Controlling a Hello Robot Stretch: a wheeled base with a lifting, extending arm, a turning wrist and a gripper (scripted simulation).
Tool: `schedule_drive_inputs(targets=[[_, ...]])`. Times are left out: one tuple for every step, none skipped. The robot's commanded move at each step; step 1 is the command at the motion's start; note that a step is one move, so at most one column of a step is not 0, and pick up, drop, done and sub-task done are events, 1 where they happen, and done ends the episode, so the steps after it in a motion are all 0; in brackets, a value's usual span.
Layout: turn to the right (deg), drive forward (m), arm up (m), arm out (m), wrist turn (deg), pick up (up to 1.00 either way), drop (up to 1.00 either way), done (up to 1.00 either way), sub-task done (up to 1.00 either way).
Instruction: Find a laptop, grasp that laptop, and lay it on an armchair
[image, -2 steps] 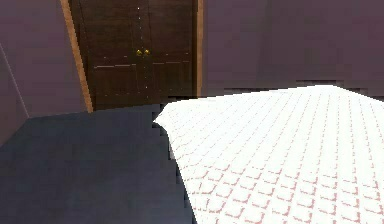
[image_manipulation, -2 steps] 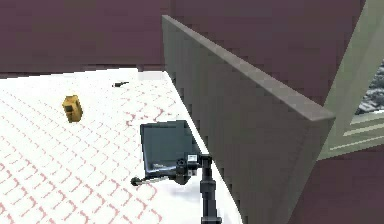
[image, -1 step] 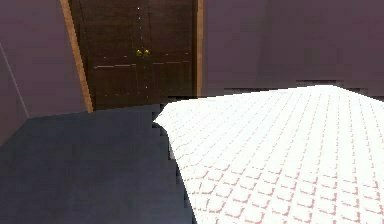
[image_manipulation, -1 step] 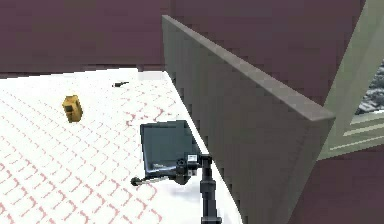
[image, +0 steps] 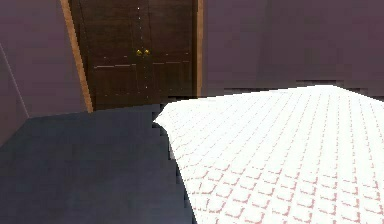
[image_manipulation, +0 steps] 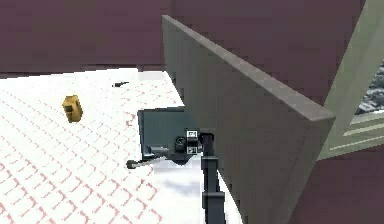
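In the arm side view a dark grey, flat rectangular laptop (image_manipulation: 160, 124) lies on a white quilted bed (image_manipulation: 60, 165) with a faint pink diamond pattern. It is just at 9 o'clock of a tall grey-green slab headboard (image_manipulation: 250, 110) that runs slantwise across the picture. The dark square-bar arm (image_manipulation: 210, 195) rises from 6 o'clock. At its far end the dark two-fingered hand (image_manipulation: 138, 161) shows at the laptop's 6 o'clock edge, reaching toward 9 o'clock. Because the laptop rests on the cover right behind it, it cannot be told whether the hand is grasping anything, nor whether it touches the laptop. A small ochre box-like thing (image_manipulation: 72, 107) stands on the bed at the laptop's 9 o'clock, well apart from it. A tiny dark thing (image_manipulation: 120, 84) lies farther out at 11 o'clock, too small to name. A pale grey-green window frame (image_manipulation: 352, 95) stands at 3 o'clock, beyond the headboard, and a dull purple wall (image_manipulation: 80, 35) spans 12 o'clock. In the forward view the same quilted bed (image: 290, 150) spreads from 3 to 5 o'clock beside a dark blue floor (image: 80, 165). A dark brown panelled double door (image: 140, 55) with small brass knobs (image: 143, 53) and an orange-brown wooden frame (image: 75, 50) stands at 11 o'clock.
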Motion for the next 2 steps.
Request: schedule_drive_inputs(targets=[[0.0, 0.00, 0.26, 0.00, 0.0, 0.00, 0.00, 0.00, 0.00], [0.0, 0.00, 0.00, 0.00, -45.0, 0.00, 0.00, 0.00, 0.00]])
